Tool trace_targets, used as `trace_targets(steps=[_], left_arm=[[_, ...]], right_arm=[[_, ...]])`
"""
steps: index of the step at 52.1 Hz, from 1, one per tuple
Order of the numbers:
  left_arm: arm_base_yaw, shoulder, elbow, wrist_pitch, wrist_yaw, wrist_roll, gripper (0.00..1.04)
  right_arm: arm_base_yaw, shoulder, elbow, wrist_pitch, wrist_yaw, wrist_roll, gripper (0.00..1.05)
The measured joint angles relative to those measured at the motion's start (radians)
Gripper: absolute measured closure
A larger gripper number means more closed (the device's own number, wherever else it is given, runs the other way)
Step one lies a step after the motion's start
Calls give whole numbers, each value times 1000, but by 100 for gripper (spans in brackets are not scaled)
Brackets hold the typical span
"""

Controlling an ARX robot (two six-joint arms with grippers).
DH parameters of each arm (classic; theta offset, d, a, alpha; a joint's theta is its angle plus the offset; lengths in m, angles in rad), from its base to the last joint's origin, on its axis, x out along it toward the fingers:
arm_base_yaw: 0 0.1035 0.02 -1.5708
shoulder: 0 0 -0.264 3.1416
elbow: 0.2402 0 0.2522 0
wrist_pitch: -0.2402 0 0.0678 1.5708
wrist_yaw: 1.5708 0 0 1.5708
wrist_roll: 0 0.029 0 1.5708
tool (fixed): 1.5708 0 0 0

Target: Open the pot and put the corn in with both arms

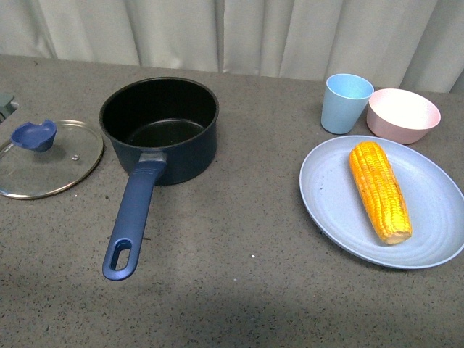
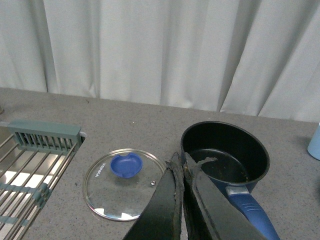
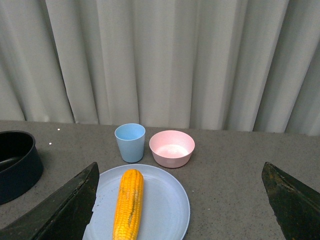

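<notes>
pot [image 1: 190,156]: upright on the worktop [image 1: 239,290], left of centre in the front view, handle towards the robot. It is open and the inside looks empty.
lid [image 1: 47,158]: off, flat on the worktop just beside the pot on its left, blue knob up. There seems to be a small gap between the two.
corn [image 1: 379,190]: lies lengthwise on the blue plate [image 1: 435,210], on the right and well apart from the pot. Nothing touches it.
left tool [image 2: 181,159]: fingers pressed together with nothing between them. In the left wrist view it hangs above the worktop, aimed between lid and pot.
right tool [image 3: 180,164]: spread wide and empty. It faces the plate with the corn ahead of it, no contact.
arms: neither shows in the front view.
done: the opening step, judging by where the lid lies.
left to do: grasp the corn, carry it across, and set it in the pot. None of that has started.
progress: roughly half, my estimate.
watch: the light blue cup [image 1: 346,103] and pink bowl [image 1: 403,114] sit just behind the plate, close to the corn's far end.
</notes>
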Motion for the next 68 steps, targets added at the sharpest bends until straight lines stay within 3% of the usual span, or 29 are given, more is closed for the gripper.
trace_targets(steps=[26,55,60,65,68], left_arm=[[0,-322,-1,-301,0,0,101],[0,-506,-1,-484,0,0,101],[0,-648,-1,-652,-1,0,101],[0,-677,-1,-661,0,0,101],[0,-678,-1,-663,0,0,93]], right_arm=[[0,0,0,0,0,0,9],[0,0,0,0,0,0,9],[0,0,0,0,0,0,9],[0,0,0,0,0,0,9],[0,0,0,0,0,0,9]])
